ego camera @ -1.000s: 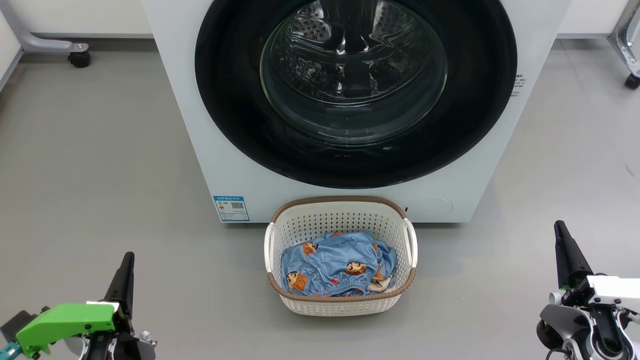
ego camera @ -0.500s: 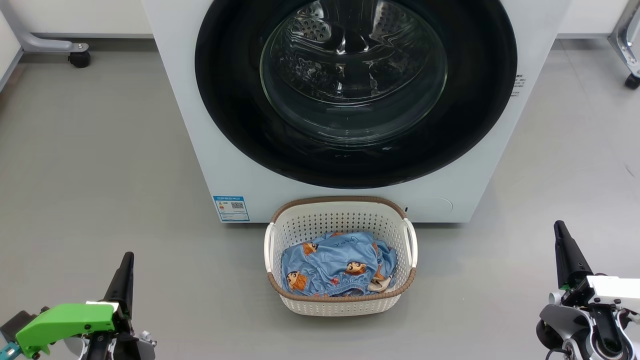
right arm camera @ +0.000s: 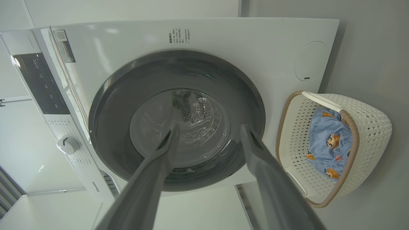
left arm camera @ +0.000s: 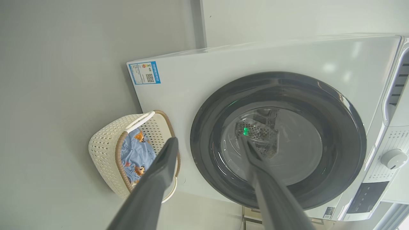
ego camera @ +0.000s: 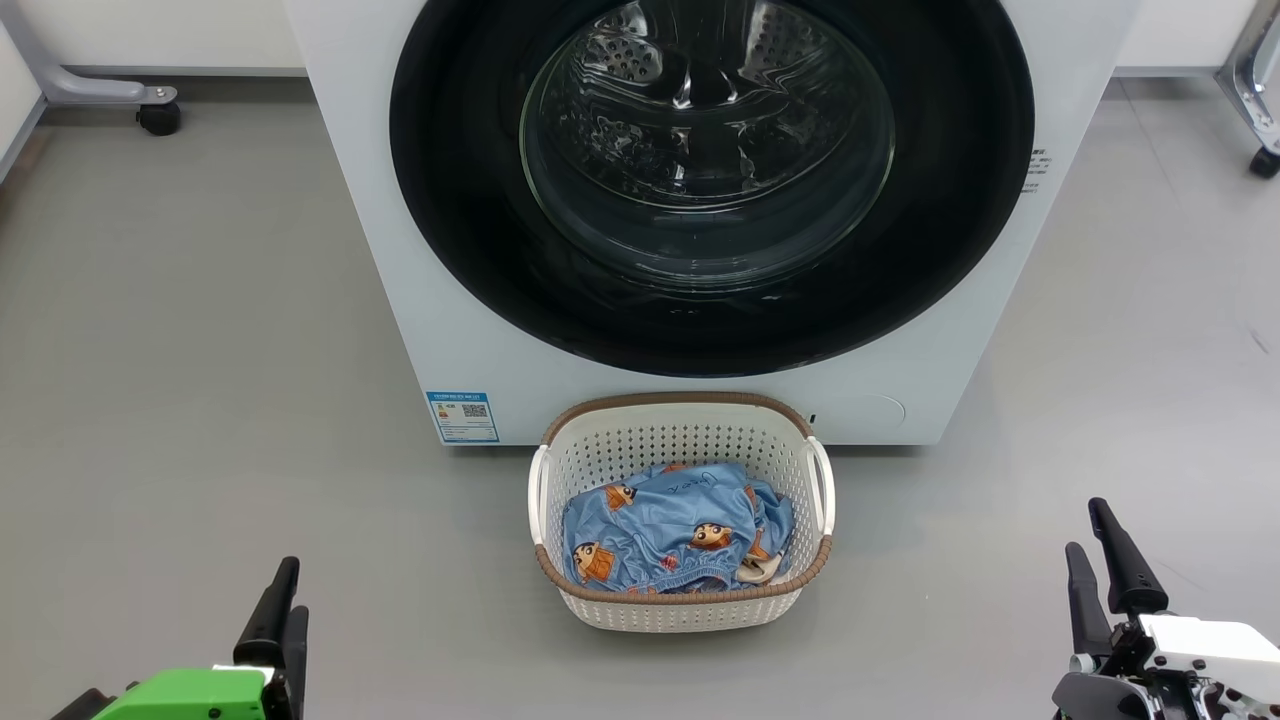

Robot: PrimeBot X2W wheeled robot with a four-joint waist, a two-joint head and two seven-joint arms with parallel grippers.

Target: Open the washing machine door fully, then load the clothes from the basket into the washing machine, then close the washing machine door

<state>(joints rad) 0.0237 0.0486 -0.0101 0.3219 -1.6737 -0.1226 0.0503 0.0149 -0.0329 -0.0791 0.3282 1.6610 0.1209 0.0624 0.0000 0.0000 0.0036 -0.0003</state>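
Head view: the washing machine door [ego camera: 712, 170] sits shut in the washing machine [ego camera: 420, 330], straight ahead and centred. Just before the machine's foot, the basket [ego camera: 690, 612] holds the clothes [ego camera: 665, 530]. Left gripper [ego camera: 288, 600] and right gripper [ego camera: 1085, 530] hang low on either side, both spread wide and empty. They look about equally far from the door, and I cannot make out its handle edge.
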